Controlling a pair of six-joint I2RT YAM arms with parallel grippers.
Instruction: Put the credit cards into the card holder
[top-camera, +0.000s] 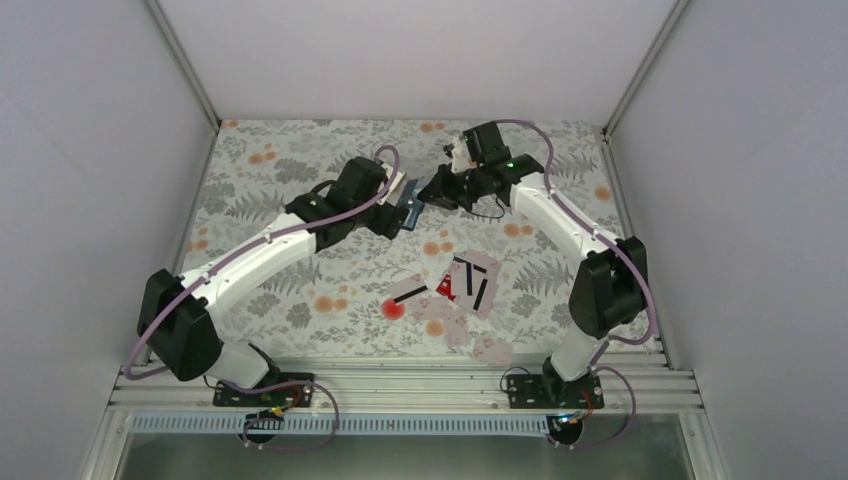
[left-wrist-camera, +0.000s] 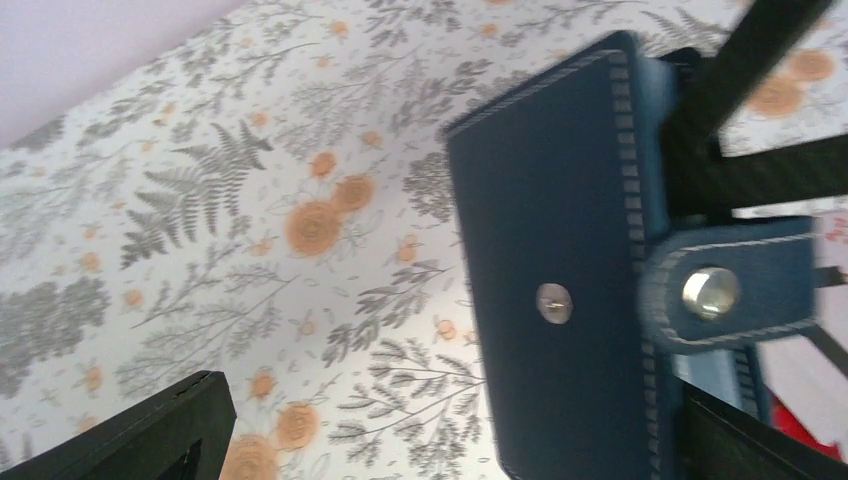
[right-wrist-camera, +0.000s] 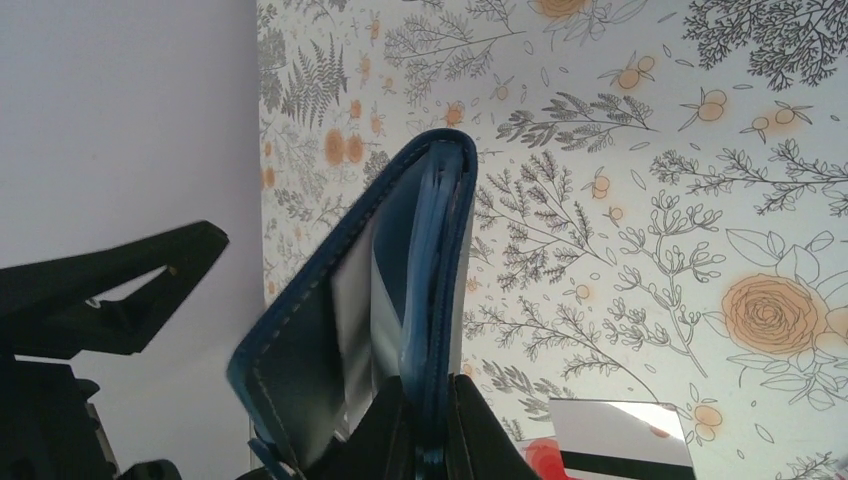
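The dark navy card holder (top-camera: 411, 210) hangs above the cloth at the middle back. My right gripper (right-wrist-camera: 437, 420) is shut on one of its covers, and the other cover (right-wrist-camera: 300, 340) swings apart, showing pale pockets. The left wrist view shows the holder's outer face (left-wrist-camera: 550, 280) with its snap tab (left-wrist-camera: 720, 295). My left gripper (left-wrist-camera: 440, 440) stands open around the holder's lower end without touching it. Several credit cards (top-camera: 478, 283) lie in a loose pile nearer the arms, some with black stripes and one red (top-camera: 447, 288). One white striped card (right-wrist-camera: 620, 440) shows below the right gripper.
A floral cloth (top-camera: 300, 300) covers the table. Pale walls close off the left, back and right sides. The arm bases sit on a metal rail (top-camera: 400, 385) at the near edge.
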